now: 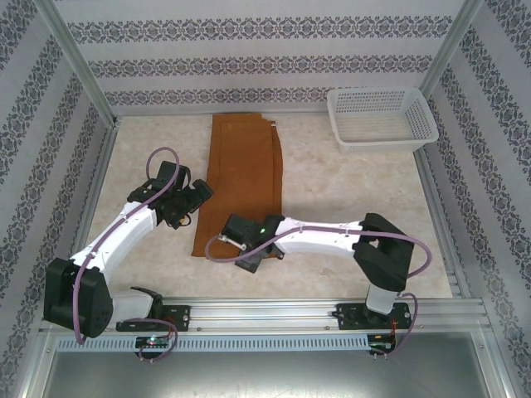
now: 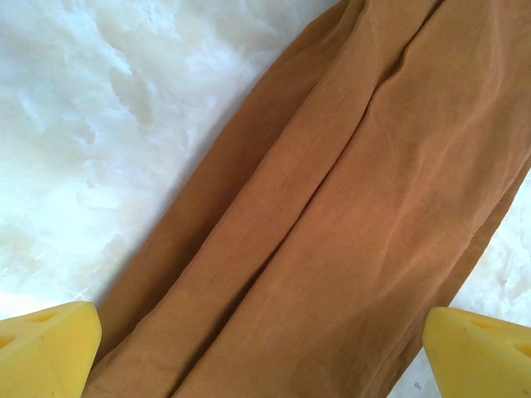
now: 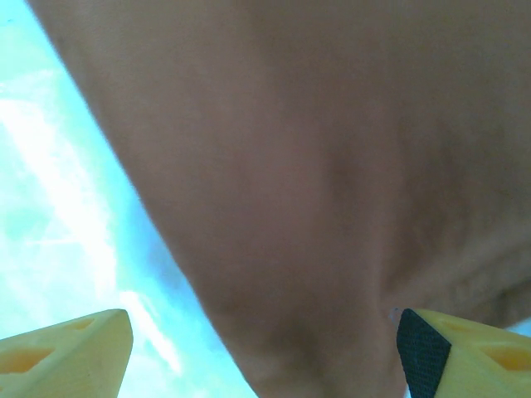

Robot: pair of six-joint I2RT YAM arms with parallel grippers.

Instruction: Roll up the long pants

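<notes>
Two pairs of fingers are spread wide, empty. The pants [image 1: 245,178] are laid flat, long axis running near to far; the left gripper [image 1: 193,201] is poised at their left edge, the right gripper [image 1: 235,235] over the near hem.

Long pants [image 2: 348,215] are shown laid flat on the pale marbled table [image 2: 99,124], creased lengthwise. The left gripper [image 2: 264,352] is positioned over them, jaws spread wide.

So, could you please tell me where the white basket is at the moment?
In the top view, the white basket sits at the far right corner of the table, right of the long pants and apart from them.
</notes>
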